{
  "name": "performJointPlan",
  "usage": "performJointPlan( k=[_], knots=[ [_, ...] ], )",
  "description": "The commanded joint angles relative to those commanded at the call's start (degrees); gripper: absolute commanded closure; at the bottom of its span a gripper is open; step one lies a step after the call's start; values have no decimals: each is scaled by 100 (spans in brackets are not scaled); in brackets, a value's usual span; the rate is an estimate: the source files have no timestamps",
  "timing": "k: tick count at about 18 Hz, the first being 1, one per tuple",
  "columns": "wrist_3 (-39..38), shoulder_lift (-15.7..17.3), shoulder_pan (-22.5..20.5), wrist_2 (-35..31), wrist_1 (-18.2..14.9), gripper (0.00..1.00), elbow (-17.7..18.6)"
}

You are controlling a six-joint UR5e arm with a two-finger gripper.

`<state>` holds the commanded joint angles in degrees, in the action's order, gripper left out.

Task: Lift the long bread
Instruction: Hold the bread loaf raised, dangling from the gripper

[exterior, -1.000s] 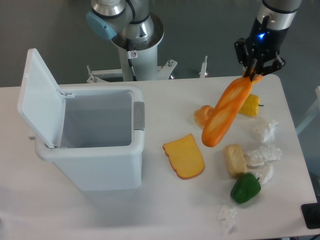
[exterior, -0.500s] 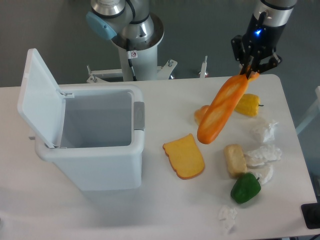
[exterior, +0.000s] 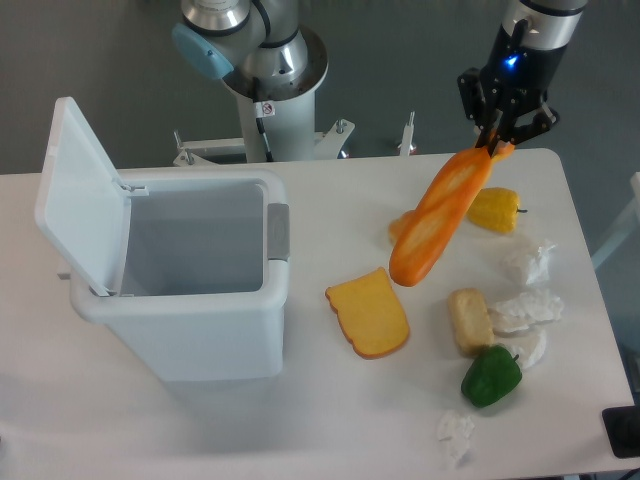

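The long bread [exterior: 440, 218], a slim orange loaf, hangs in the air above the right half of the table, tilted with its lower end toward the left. My gripper [exterior: 497, 146] is shut on its upper right tip, high at the back right. The loaf's lower end floats above a small orange item [exterior: 400, 226] that it partly hides.
A white bin [exterior: 190, 285] with its lid open stands at the left. On the table lie a flat orange-yellow bread slice [exterior: 369, 314], a pale roll [exterior: 469, 320], a green pepper [exterior: 491, 376], a yellow pepper [exterior: 497, 209] and crumpled white paper [exterior: 528, 310].
The gripper has lifted the long bread a little higher and carried it slightly left. Everything on the table stays put.
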<state>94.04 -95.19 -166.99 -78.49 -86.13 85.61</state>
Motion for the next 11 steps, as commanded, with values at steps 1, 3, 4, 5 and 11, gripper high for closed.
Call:
performJointPlan(
  k=[1,3,4,5,11],
  knots=[
    [0,9,0,0,0,90,9],
    [0,26,0,0,0,90,35],
    [-9,26,0,0,0,90,26],
    [-9,26,0,0,0,90,26],
    [0,53,-9,0,0,90,44]
  ],
)
